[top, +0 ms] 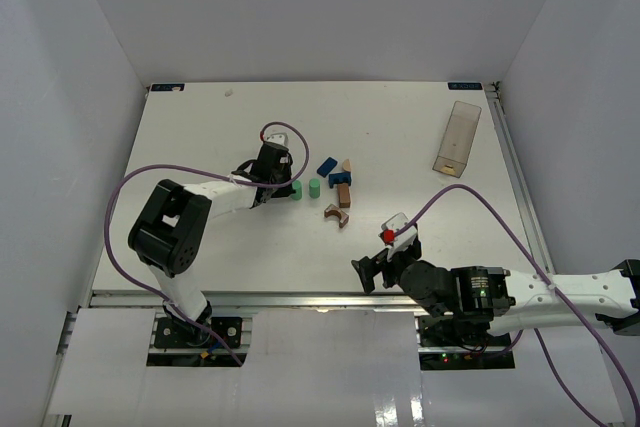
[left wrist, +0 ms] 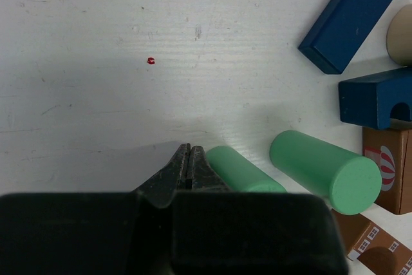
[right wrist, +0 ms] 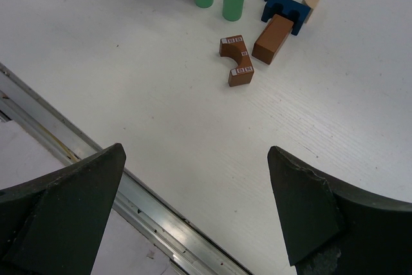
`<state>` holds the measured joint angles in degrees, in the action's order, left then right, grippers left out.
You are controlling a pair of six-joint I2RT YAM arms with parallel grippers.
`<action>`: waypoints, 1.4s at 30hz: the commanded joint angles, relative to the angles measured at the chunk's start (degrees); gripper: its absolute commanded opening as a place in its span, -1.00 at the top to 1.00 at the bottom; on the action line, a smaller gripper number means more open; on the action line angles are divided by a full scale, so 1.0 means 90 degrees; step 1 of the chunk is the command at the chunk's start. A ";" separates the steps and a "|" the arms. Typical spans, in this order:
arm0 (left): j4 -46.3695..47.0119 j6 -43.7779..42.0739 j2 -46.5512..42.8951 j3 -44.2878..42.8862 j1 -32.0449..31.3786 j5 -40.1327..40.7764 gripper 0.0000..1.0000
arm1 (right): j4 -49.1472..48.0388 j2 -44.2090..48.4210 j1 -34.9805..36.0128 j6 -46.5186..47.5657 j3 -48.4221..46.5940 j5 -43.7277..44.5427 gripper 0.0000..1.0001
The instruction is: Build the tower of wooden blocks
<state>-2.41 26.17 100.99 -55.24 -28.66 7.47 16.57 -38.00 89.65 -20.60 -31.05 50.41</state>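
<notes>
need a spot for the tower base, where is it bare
Bare: between the tan piece and the clear box; the far left of the table, beyond the left gripper; between the brown arch and the right gripper. Crowded: around the green cylinders and blue pieces.

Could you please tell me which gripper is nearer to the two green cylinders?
Left. The left gripper is shut and right beside the green cylinders, on their left. The right gripper is open and much farther off, on their near right side.
</notes>
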 commanded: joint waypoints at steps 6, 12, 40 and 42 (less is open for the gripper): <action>0.0141 -0.0008 0.0013 -0.0085 -0.0066 -0.0049 1.00 | -0.0112 -0.0016 0.0010 -0.0102 -0.0183 0.0084 -0.96; 0.0151 -0.0010 0.0012 -0.0105 -0.0065 -0.0053 1.00 | -0.0112 -0.0026 0.0013 -0.0101 -0.0183 0.0075 -0.96; 0.0194 -0.0031 -0.0072 -0.0007 -0.0073 0.0033 1.00 | -0.0103 -0.0100 0.0010 -0.0109 -0.0212 0.0141 -0.96; -0.0056 0.0154 -0.0261 0.0051 -0.0077 0.0394 1.00 | -0.0112 -0.0131 0.0019 -0.0204 -0.0231 0.0259 -0.96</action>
<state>-1.26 25.98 101.91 -55.22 -28.99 7.48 16.60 -38.84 89.65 -20.64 -31.05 50.39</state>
